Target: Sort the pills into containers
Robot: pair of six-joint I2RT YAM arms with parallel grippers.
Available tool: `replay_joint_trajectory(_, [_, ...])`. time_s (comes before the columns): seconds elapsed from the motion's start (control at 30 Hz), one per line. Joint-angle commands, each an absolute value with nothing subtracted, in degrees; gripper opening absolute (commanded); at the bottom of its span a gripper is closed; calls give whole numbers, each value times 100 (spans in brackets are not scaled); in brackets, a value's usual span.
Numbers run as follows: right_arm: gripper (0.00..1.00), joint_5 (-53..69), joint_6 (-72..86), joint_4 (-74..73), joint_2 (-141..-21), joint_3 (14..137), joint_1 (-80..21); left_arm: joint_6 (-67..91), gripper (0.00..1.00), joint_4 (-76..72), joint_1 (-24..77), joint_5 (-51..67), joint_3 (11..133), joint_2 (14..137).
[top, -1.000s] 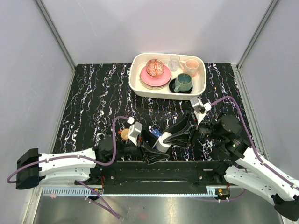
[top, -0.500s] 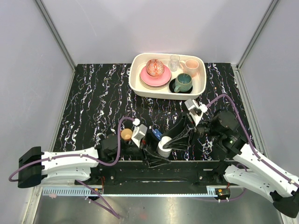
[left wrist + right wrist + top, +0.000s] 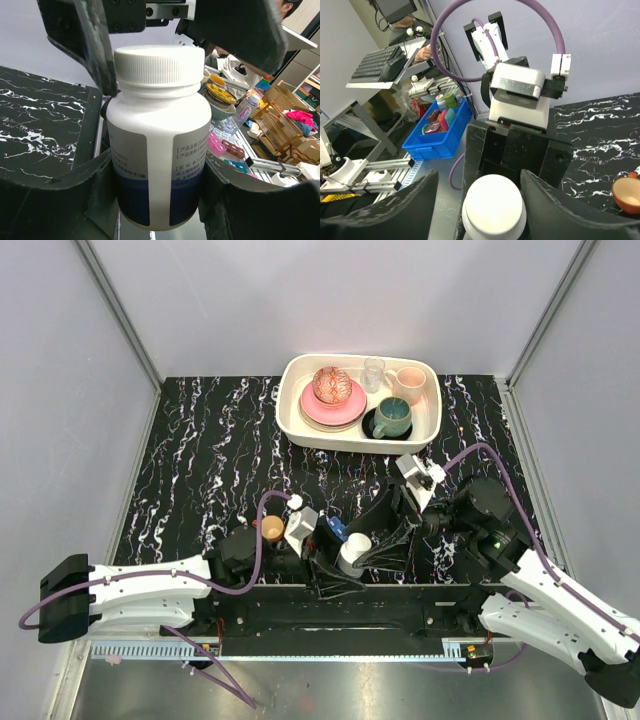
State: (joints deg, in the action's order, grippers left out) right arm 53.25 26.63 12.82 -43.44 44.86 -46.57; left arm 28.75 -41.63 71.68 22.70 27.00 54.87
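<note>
A white pill bottle (image 3: 352,551) with a white screw cap (image 3: 494,206) and a blue-banded label (image 3: 159,135) is held in the air at the table's near edge. My left gripper (image 3: 338,566) is shut on its body, and also shows in the left wrist view (image 3: 159,187). My right gripper (image 3: 378,533) is open with its jaws either side of the cap, the right finger (image 3: 560,205) close to it and the left one well apart. The small orange cup (image 3: 271,528) sits left of the bottle and also shows in the right wrist view (image 3: 627,194). The blue pill box (image 3: 336,528) lies just behind the bottle, partly hidden.
A white tray (image 3: 432,428) at the back centre holds a pink plate (image 3: 330,408) with a patterned bowl, a teal mug (image 3: 392,417), a pink cup (image 3: 408,383) and a small glass (image 3: 373,372). Both arms crowd the near edge.
My left gripper has carried the bottle slightly right, uncovering the orange cup. My right gripper has moved left and down over the bottle's cap.
</note>
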Motion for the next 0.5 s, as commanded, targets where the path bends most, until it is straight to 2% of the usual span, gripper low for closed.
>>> replay_joint_trajectory(0.0, [77, 5065, 2777, 1556, -4245, 4790, -4720, 2804, 0, -4272, 7154, 2259, 2892, 5493])
replay_joint_trajectory(0.07, [85, 4931, 2786, 1433, -4245, 4825, -4720, 2795, 0, -4263, 7154, 2259, 2900, 5493])
replay_joint_trajectory(0.13, [88, 4554, 2708, 1084, -4245, 4939, -4720, 2786, 0, -4236, 7154, 2224, 2892, 5484])
replay_joint_trajectory(0.27, [89, 3237, 2566, 309, -4184, 5141, -4720, 2725, 0, -4087, 7154, 1978, 2874, 5371])
replay_joint_trajectory(0.4, [89, 1718, 2689, -534, -4305, 5430, -4720, 2549, 0, -3160, 7154, 1085, 3075, 5125])
replay_joint_trajectory(0.47, [89, 1478, 2786, -947, -4438, 5563, -4720, 2418, 0, -2762, 7154, 714, 3199, 5071])
